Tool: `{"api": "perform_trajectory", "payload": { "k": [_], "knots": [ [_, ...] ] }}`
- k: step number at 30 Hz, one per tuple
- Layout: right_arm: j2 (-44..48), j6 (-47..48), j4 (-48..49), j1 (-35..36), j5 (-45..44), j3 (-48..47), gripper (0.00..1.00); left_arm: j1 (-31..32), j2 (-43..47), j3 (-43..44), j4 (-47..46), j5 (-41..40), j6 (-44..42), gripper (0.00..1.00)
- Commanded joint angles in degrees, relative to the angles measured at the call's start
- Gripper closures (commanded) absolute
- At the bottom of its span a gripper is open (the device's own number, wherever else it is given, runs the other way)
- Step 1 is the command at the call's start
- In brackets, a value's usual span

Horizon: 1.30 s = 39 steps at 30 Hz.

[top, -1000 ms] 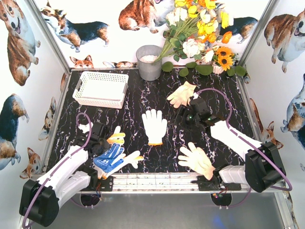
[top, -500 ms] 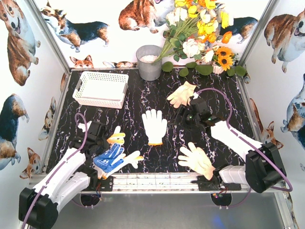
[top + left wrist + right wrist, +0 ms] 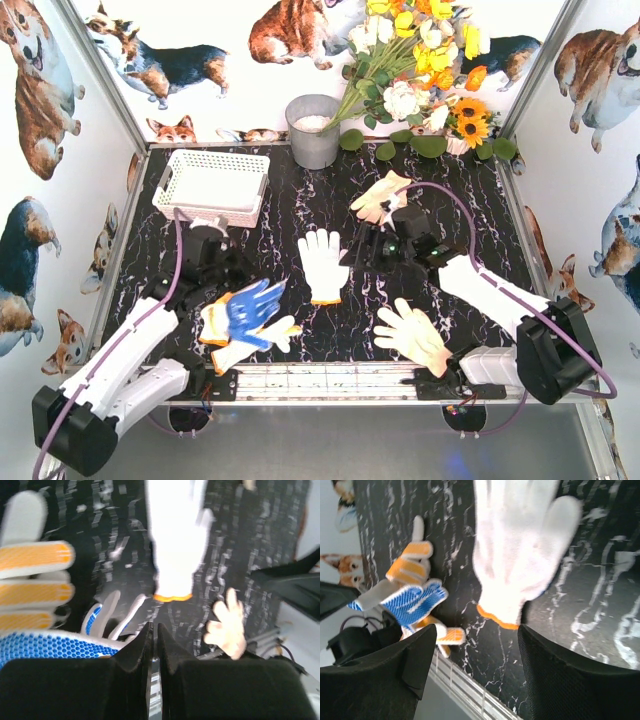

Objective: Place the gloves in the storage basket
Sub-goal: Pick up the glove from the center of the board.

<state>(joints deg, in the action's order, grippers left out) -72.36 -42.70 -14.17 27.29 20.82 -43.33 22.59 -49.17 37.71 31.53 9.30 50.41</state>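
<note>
Clenching left claw [image 3: 154, 630]: clamped on the blue-patterned glove [image 3: 255, 305].
Yellow glove [image 3: 35, 587]: just left of that claw, under the blue one.
Right claw [image 3: 477, 635]: released, jaws wide.
White glove [image 3: 515, 555]: just ahead of right claw, orange cuff nearest.
Storage basket [image 3: 210, 213]: behind left claw, apart from every glove.

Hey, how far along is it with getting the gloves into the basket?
Done: nothing yet; the white lattice plastic basket holds no glove. In hand: the left gripper is shut, seemingly pinching the blue-patterned fabric glove; the right gripper hangs open over the white orange-cuffed glove. Left: every glove, including the far peach glove and the near peach glove.
</note>
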Motion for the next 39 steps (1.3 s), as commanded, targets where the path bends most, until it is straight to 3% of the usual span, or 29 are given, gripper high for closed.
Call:
{"api": "perform_trajectory", "payload": {
  "k": [1,6,10,16,22,27,32,36,39],
  "knots": [
    [1.92,4.18,6.09,3.19,5.18,-2.58,0.31,3.47,-2.06,3.9,-10.18,5.45,-0.69,1.0],
    [2.68,3.75,16.56,5.04,12.53,0.94,0.2,7.61,-4.65,4.76,-18.39,3.75,2.71,1.0],
    [3.21,5.85,19.67,5.07,17.96,1.13,0.17,9.91,-6.4,4.96,-24.48,2.04,5.35,1.0],
    [7.27,5.28,19.83,4.97,11.05,4.17,0.13,10.5,-8.23,13.52,-27.84,-1.03,5.53,1.0],
    [18.36,3.83,17.84,4.58,-0.43,7.95,0.06,10.87,-10.64,20.87,-28.77,-4.34,3.71,1.0],
    [24.07,8.29,13.36,4.53,-1.61,5.64,0.03,11.7,-12.53,24.09,-29.95,-8.49,5.13,1.0],
    [23.31,3.57,13.35,4.55,-2.73,3.01,0.03,13.47,-13.82,25.26,-31.11,-14.07,6.5,1.0],
    [18.91,-5.13,23.56,5.56,0.67,3.72,0.05,14.61,-14.92,24.69,-34.73,-17.42,8.25,1.0],
    [15.77,-4.81,25.61,7.6,0.49,3.64,0.06,15.14,-16.66,25.48,-36.29,-17.82,9.13,1.0]
  ]
}}
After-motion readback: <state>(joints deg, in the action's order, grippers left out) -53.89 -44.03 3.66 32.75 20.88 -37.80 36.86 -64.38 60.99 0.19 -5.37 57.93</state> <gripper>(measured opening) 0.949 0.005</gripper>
